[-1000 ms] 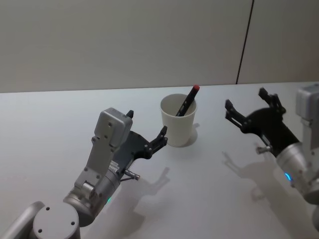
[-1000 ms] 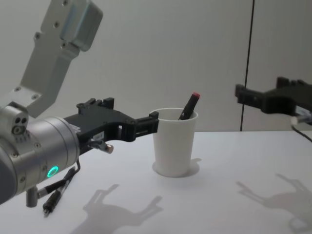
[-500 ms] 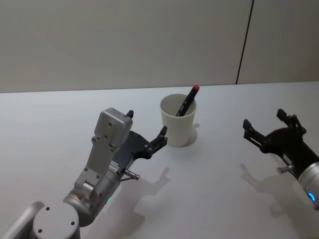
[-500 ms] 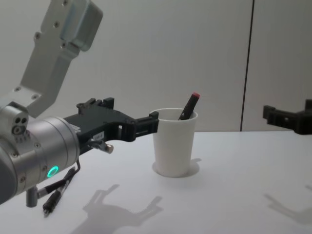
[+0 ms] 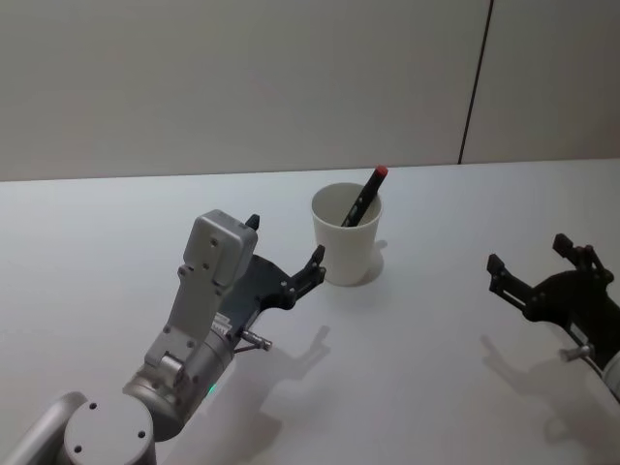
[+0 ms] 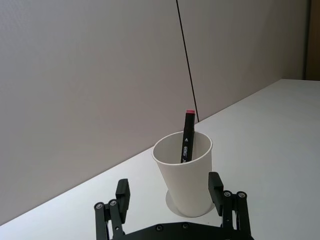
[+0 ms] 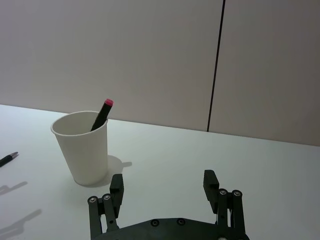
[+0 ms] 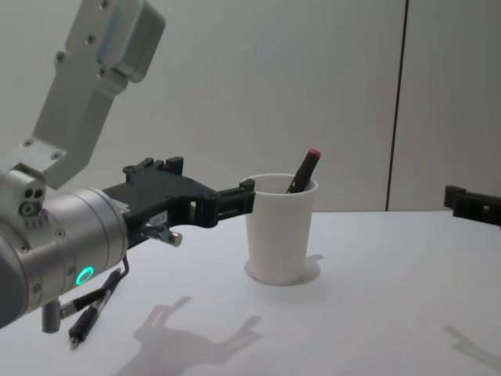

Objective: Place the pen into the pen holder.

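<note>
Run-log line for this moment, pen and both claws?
pen in pen holder, red tip up | left claw open beside pen holder | right claw open, well clear | placement looks done

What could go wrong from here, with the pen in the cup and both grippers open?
The left gripper, open, sits close beside the pen holder; a sideways swing while pulling back could knock it over. The pen leans on the rim, red tip above it, so a bump might spill it out. The right gripper, open, is far off: little risk.
</note>
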`<state>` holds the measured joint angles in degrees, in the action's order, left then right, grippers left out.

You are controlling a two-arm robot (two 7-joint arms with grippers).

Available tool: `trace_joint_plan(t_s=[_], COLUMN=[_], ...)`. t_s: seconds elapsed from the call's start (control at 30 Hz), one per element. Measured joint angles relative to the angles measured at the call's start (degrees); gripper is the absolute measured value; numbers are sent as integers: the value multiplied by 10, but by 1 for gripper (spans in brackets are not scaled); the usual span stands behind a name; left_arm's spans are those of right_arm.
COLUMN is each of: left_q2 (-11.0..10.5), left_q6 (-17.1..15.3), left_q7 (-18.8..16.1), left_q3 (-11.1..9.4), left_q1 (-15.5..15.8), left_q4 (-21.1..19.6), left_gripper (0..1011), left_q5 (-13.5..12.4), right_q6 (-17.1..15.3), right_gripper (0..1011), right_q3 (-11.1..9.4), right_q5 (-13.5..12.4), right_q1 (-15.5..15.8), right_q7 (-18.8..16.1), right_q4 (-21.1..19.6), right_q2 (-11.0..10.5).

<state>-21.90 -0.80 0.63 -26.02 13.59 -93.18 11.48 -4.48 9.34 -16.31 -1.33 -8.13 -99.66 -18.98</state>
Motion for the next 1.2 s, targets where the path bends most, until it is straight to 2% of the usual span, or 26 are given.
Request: trace_joint_plan(t_s=[0.3,0.57,1.2], left_q2=[1,1,-5], left_q6=[-1,-19,-127], left_q7=[0,-8,-47], left_q3=[0,2,16], left_q1=[0,-1,-7], left_q4=[0,-6,-34], left_gripper=[1000,999,1000], left_q5=[0,-5,-15], right_q6=[-5,-7,-9], right_gripper=[1002,1002,1002], right_q3=[-3,-5,-6], right_q5=[-6,-9,-11], right_q1=[10,16,20], right_q7=[0,0,0], right_q4=[-10,-16,-20], right_q2=[-6,-9,-12])
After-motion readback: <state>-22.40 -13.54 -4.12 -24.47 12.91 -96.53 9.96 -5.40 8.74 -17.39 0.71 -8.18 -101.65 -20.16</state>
